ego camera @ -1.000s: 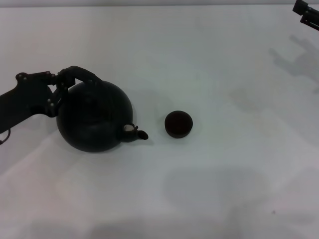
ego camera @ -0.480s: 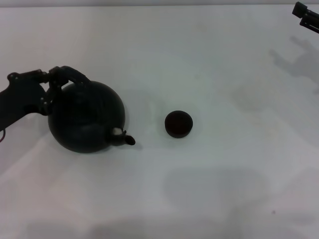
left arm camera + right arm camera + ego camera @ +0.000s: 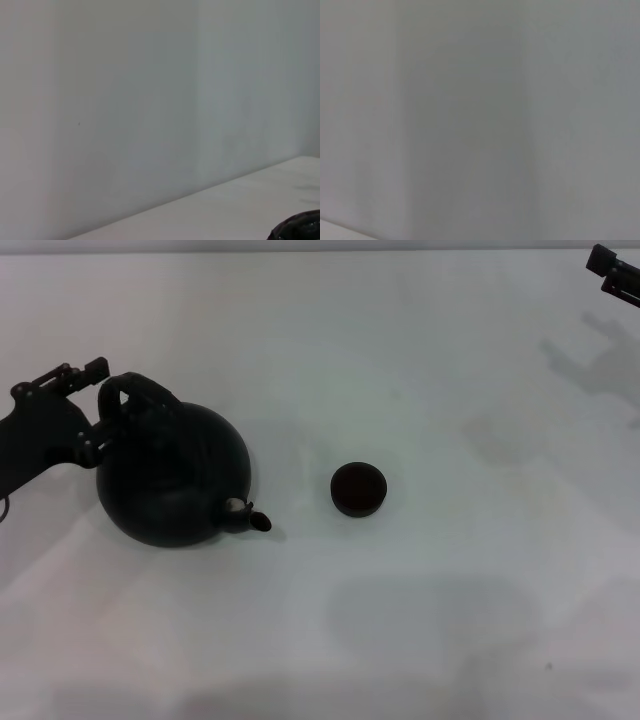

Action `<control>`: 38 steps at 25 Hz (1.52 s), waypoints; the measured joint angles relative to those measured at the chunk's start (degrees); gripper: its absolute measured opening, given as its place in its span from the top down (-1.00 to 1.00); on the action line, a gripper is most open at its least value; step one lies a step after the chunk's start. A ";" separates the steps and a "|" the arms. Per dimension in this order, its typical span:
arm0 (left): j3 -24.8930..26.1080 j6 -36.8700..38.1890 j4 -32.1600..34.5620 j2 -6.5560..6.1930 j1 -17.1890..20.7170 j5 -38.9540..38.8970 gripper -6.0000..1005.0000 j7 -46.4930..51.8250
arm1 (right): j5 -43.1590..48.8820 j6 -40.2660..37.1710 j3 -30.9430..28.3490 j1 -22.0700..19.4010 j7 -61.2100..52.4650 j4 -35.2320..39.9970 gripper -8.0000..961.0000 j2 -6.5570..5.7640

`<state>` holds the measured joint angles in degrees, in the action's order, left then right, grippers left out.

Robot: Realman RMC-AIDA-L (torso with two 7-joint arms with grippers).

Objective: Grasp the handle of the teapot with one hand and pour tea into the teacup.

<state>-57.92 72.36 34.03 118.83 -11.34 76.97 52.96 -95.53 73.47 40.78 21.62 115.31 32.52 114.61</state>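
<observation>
The round matte-black teapot (image 3: 172,477) stands on the white table at the left, its short spout (image 3: 250,518) pointing toward the teacup. Its arched handle (image 3: 138,392) rises over the top. My left gripper (image 3: 95,408) is at the handle's left end, open, with one finger above and one below that end. The small dark teacup (image 3: 358,489) sits to the right of the spout, a short gap away. In the left wrist view only a dark edge of the teapot (image 3: 299,227) shows. My right gripper (image 3: 614,270) is parked at the far right corner.
The white table (image 3: 450,620) stretches to the right and front of the cup. A pale wall fills both wrist views.
The teapot went left and came to rest on the table. The left gripper's fingers, earlier shut on the handle, have spread apart. The cup and the right arm have not moved.
</observation>
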 joint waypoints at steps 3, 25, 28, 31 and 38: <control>0.00 0.25 -0.05 0.00 0.04 -0.44 0.09 0.02 | 0.00 0.00 0.00 0.00 0.10 0.00 -0.79 0.00; 12.80 16.31 0.09 0.02 9.77 -1.92 -0.68 -1.18 | -0.69 0.36 -4.41 -6.03 0.97 -0.20 -0.79 -0.28; 14.93 17.54 -1.29 0.11 11.68 -3.69 -0.68 -3.55 | -1.70 1.10 -4.59 -6.83 3.51 -2.62 -0.79 -0.21; 15.61 18.46 -3.40 0.13 13.32 -7.43 -0.68 -6.21 | -3.54 4.78 -5.73 -7.25 8.37 -6.51 -0.79 -0.19; 15.68 19.96 -14.02 0.22 14.07 -18.57 -0.67 -17.10 | -6.61 14.09 -12.16 -7.77 26.09 -20.78 -0.79 -0.12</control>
<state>-42.23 92.32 20.01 119.05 2.73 58.40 35.86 -102.14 87.56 28.62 13.85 141.40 11.73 114.49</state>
